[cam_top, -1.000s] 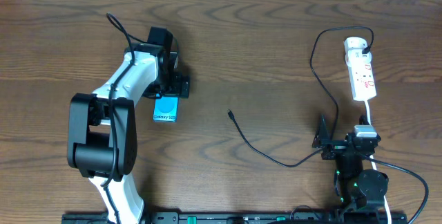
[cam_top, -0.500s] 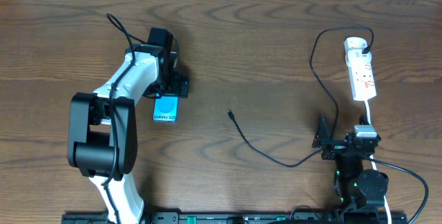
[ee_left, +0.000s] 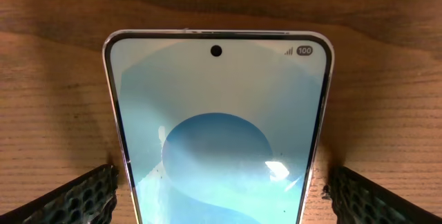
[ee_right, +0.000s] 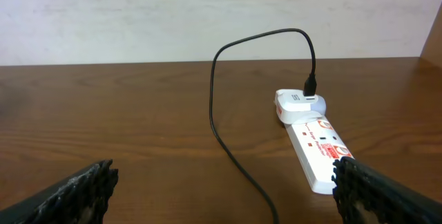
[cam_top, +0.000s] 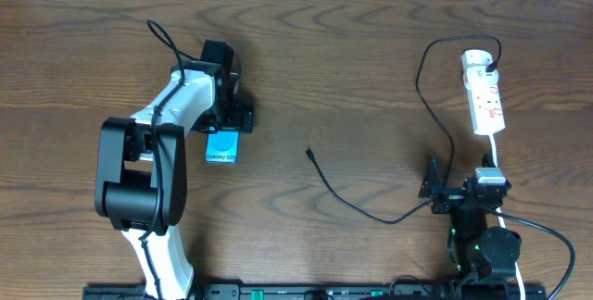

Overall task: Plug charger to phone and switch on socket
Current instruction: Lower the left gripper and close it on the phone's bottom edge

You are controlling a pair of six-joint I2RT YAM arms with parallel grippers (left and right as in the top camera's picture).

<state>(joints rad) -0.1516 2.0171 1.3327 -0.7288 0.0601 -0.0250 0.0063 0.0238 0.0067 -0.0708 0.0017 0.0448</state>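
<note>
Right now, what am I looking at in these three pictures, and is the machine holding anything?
These are two robot arms at a wooden table. The overhead picture looks straight down: the left arm reaches over a phone, and the right arm sits folded near a white socket. A black charger cable runs from it, its free tip lying on the wood. The other two pictures come from cameras on each wrist. The left one shows the phone between open jaws, a gap on each side; the right one shows the socket ahead, jaws open. Nothing is held.

Even light, glare on phone [ee_left: 217,141]
</note>
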